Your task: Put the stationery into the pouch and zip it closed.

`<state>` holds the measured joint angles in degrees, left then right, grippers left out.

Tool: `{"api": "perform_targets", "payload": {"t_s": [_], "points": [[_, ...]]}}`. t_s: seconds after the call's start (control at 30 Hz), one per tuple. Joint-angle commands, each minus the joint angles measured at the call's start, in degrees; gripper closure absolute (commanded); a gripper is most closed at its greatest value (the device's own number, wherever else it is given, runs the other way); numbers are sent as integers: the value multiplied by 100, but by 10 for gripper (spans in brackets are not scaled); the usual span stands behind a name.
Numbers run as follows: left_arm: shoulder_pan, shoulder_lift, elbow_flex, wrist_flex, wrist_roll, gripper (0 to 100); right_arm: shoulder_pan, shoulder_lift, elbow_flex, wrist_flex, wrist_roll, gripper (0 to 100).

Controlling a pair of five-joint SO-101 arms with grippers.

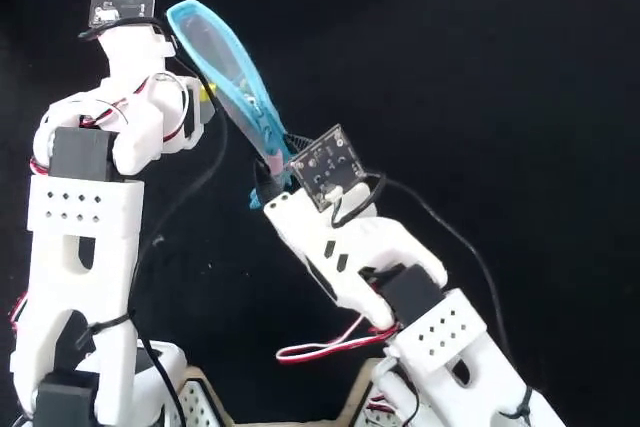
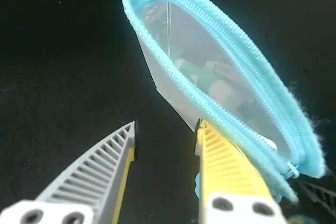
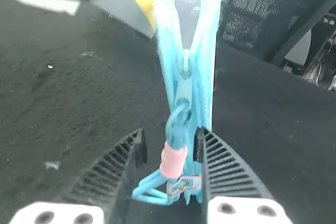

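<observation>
Pouch [image 1: 222,57]: blue zip hem, translucent walls. In the high view it runs from the upper left down to the frame's centre, across the black table [image 1: 480,97] and between the two arms.

Stationery [image 2: 207,74]: green and pale pieces show through the wall, already inside. The mouth gapes along most of its length, and the zip slider [image 3: 185,72] sits at the narrow end.

Left gripper [image 2: 165,129]: jaws apart, nothing between them. The pouch's lower hem lies against the outer side of the yellow finger [image 2: 226,166].

Right gripper [image 3: 170,135]: jaws apart around the pouch's narrow end. The pull cord with its pink bead [image 3: 172,161] hangs in the gap. The pouch edge touches one finger and the other stands off it. Probably not clamped, though the contact is hard to read from this angle.

Handling, as a judgement:
- The pouch is light, with soft, limp walls that will buckle if pushed.
- The hem is the stiffer part, so pinch the hem or the end fabric to anchor it.
- Take the pull at the bead or tab. The cord loop is thin and could slip from the ribbed pads.
- Drawing the slider needs the far end held taut.
</observation>
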<state>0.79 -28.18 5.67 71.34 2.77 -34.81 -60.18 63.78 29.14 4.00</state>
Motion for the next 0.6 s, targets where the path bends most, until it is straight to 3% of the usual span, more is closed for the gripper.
{"api": "perform_targets", "payload": {"t_s": [0.0, 0.2, 0.57], "points": [[84, -62, -365, 0, 44, 805, -18, 40, 136, -325, -44, 846], [75, -70, -356, 0, 44, 805, 123, 22, 312, -1011, -44, 850], [75, -70, -356, 0, 44, 805, 782, 13, 295, -1064, -53, 903]]}}
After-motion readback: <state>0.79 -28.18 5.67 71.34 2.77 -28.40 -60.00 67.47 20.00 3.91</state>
